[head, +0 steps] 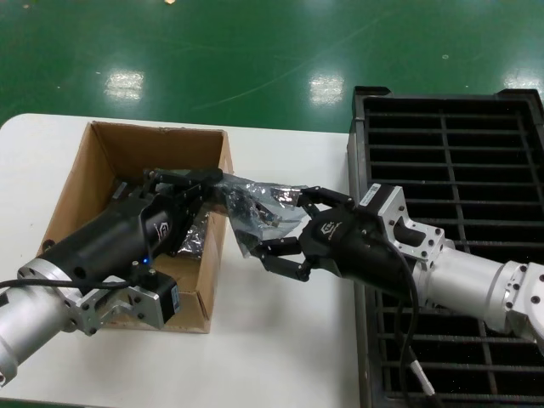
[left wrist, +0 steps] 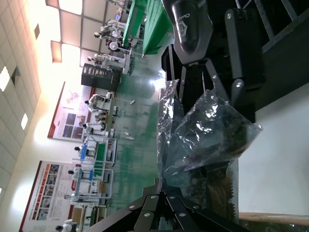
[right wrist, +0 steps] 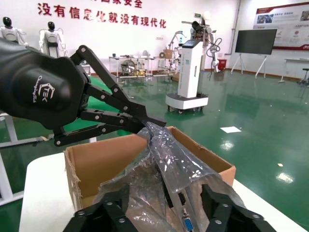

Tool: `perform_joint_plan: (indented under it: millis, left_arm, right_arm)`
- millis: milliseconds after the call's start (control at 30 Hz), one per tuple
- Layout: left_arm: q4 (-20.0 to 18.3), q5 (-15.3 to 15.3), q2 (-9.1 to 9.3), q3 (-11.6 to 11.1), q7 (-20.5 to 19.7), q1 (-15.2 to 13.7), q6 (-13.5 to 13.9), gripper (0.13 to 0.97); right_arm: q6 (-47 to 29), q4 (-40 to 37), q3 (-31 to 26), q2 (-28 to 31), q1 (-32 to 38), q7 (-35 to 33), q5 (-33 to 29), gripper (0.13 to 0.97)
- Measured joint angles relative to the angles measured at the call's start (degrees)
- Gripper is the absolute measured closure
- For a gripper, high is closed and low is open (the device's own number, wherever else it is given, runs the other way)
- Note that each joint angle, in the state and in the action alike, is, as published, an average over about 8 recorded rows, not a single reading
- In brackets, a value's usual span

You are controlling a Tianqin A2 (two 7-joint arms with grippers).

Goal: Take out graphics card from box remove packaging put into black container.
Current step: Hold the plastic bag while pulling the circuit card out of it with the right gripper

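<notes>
The graphics card [right wrist: 186, 223] is inside the packaging [head: 259, 212], a crinkled shiny bag; its silver bracket and blue port show through the film. The bag hangs over the right wall of the box [head: 93, 170] and the white table. My left gripper [head: 218, 180] is shut on the bag's upper corner, and in the left wrist view its fingertips [left wrist: 163, 181] meet on the film's edge. My right gripper [head: 279, 229] is open with one finger on each side of the bag, as its wrist view shows [right wrist: 166, 212]. The black container [head: 450, 170] lies under the right arm.
More shiny film [head: 197, 234] lies inside the box beneath the left gripper. The white table [head: 280, 340] runs between box and container. The right arm stretches across the container's slotted near half. Green floor lies beyond the table's far edge.
</notes>
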Motion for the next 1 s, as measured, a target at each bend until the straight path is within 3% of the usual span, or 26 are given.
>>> perform_joint_plan:
  millis: [233, 367, 633, 1000]
  left_arm:
    - [0.00, 0.00, 0.00, 0.00, 0.00, 0.00, 0.00, 0.957]
    - [0.00, 0.00, 0.00, 0.00, 0.00, 0.00, 0.00, 0.957]
    - [0.00, 0.00, 0.00, 0.00, 0.00, 0.00, 0.00, 0.957]
    - [0.00, 0.00, 0.00, 0.00, 0.00, 0.00, 0.00, 0.957]
  right_arm:
    - [-1.08, -1.16, 0.06, -0.20, 0.90, 0.65, 1.27, 0.651]
    - [-1.25, -2.10, -0.18, -0.80, 1.44, 0.90, 1.56, 0.651]
    - [-1.07, -4.69, -0.78, -2.38, 2.45, 0.18, 1.61, 0.821]
    - [-0.80, -6.27, -0.86, -3.26, 2.99, 0.02, 1.89, 0.918]
